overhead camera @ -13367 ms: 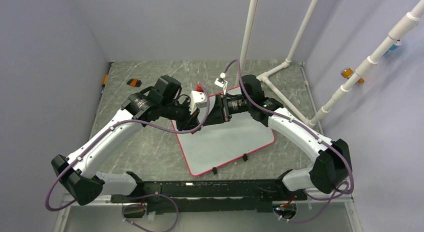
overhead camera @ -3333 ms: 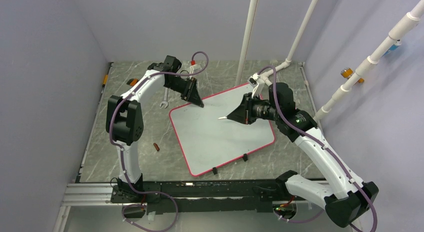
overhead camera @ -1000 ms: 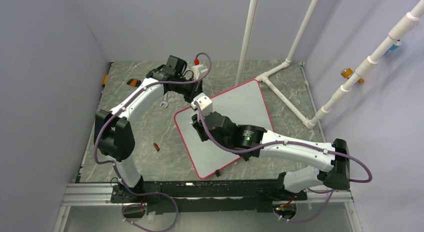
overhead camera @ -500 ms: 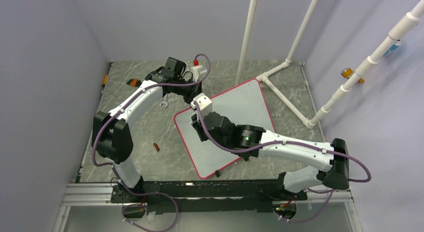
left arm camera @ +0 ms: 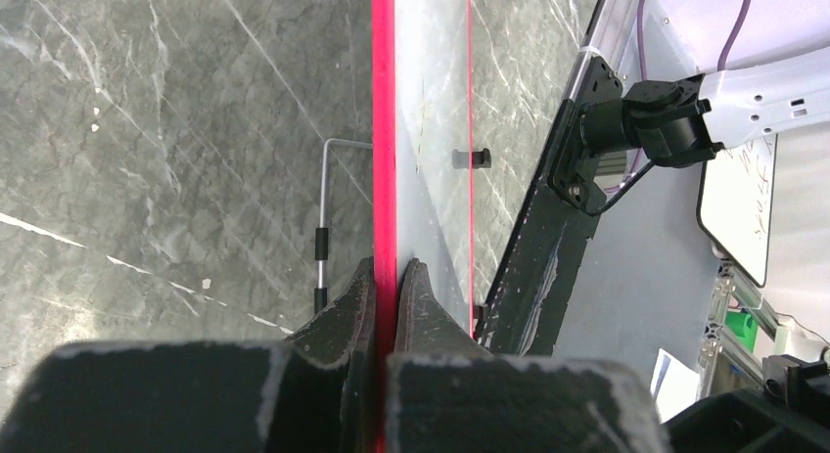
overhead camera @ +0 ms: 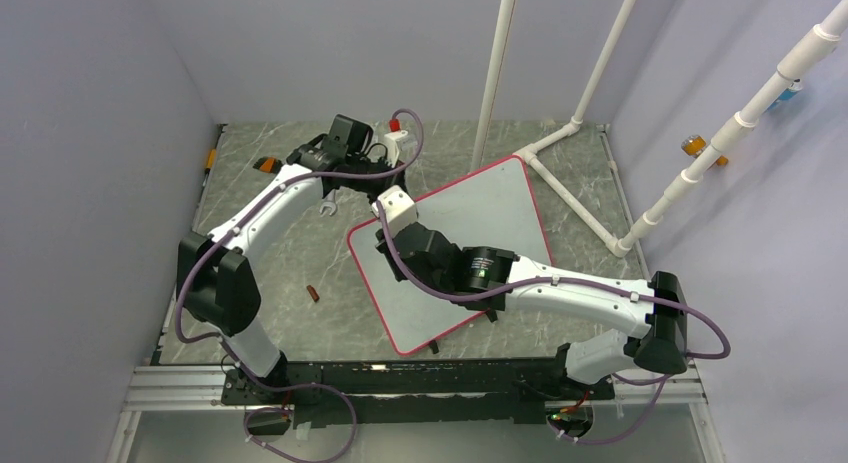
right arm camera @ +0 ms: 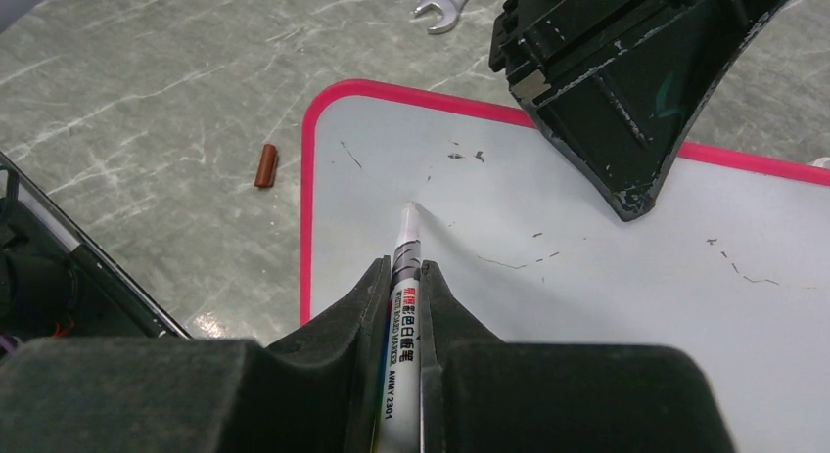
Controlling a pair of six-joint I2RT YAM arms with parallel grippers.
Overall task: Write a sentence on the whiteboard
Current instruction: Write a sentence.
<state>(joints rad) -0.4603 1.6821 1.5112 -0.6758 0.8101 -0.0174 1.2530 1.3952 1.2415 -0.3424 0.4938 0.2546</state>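
The whiteboard [overhead camera: 500,208] lies mid-table, its long axis running left to far-right. The left gripper [left arm camera: 386,267] is clamped on its far-left rim. The right gripper [right arm camera: 406,267] pinches a marker [right arm camera: 402,321], tip toward the board's left corner.

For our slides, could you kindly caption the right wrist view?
Right gripper holds a marker over the whiteboard, left gripper clamping its far edge.
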